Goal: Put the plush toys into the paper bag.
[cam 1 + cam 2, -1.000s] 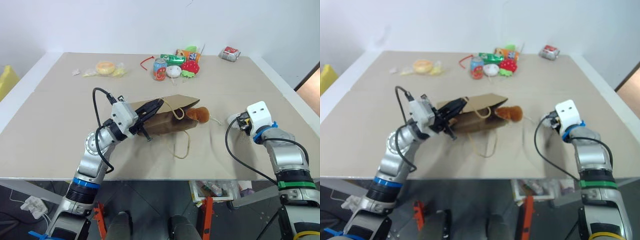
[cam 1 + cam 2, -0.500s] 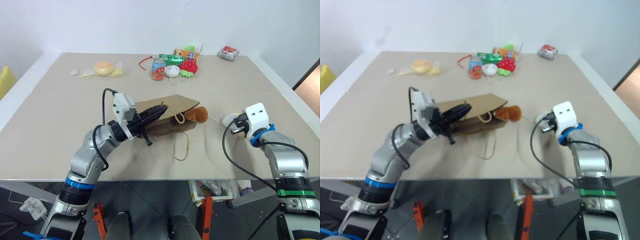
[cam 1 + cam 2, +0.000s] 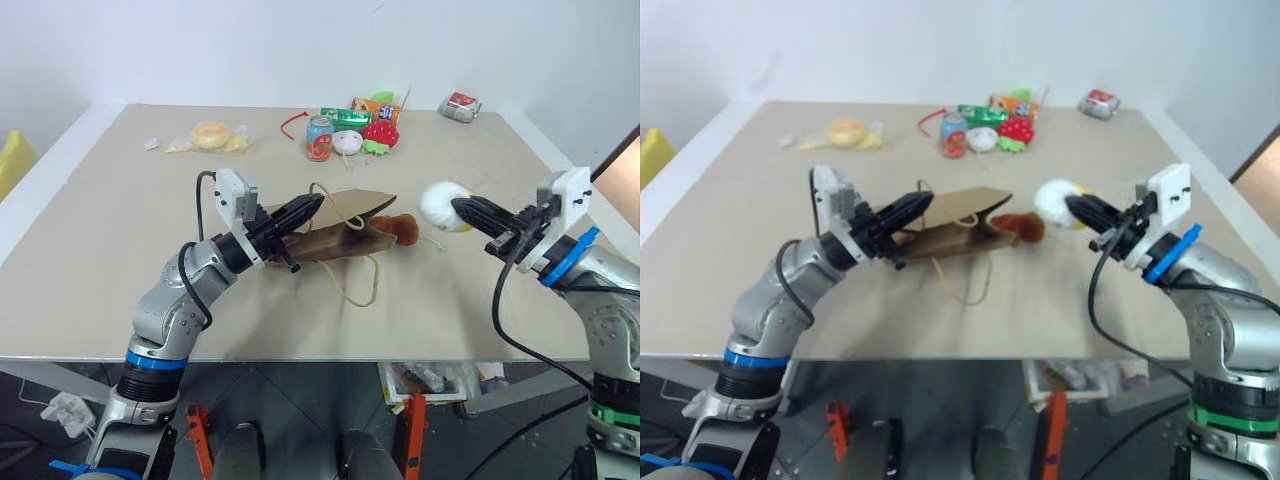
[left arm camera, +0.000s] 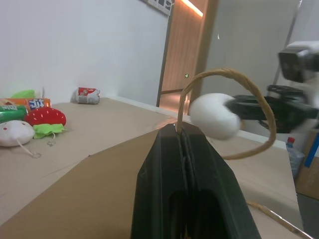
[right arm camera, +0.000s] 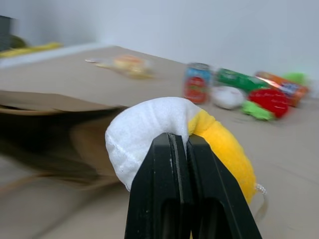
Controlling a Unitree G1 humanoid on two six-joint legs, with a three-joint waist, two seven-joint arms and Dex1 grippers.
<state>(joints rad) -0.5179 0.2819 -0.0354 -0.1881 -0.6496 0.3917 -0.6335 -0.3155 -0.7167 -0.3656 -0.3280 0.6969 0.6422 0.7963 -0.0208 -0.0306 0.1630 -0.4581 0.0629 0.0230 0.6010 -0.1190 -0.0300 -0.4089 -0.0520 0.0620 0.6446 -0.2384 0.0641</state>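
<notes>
— Beige tabletop [image 3: 120, 230], white wall behind: what had changed?

— Right gripper [image 3: 459, 208], fingers pressed onto the white-and-yellow plush toy [image 3: 441, 206], had carried it up off the table toward the paper bag [image 3: 335, 238] — a second before, it was low at the table's right edge. Left gripper [image 3: 312, 203], shut on the paper bag's cord handle, held the mouth lifted.

— And the orange-brown plush toy [image 3: 402, 229]?

— Lying at the mouth, half out — one toy nearly bagged, one airborne.

— The wrist views?

— The right one showed the yellow half; the left, a cord handle [image 4: 227, 114] arching above its fingers.
</notes>
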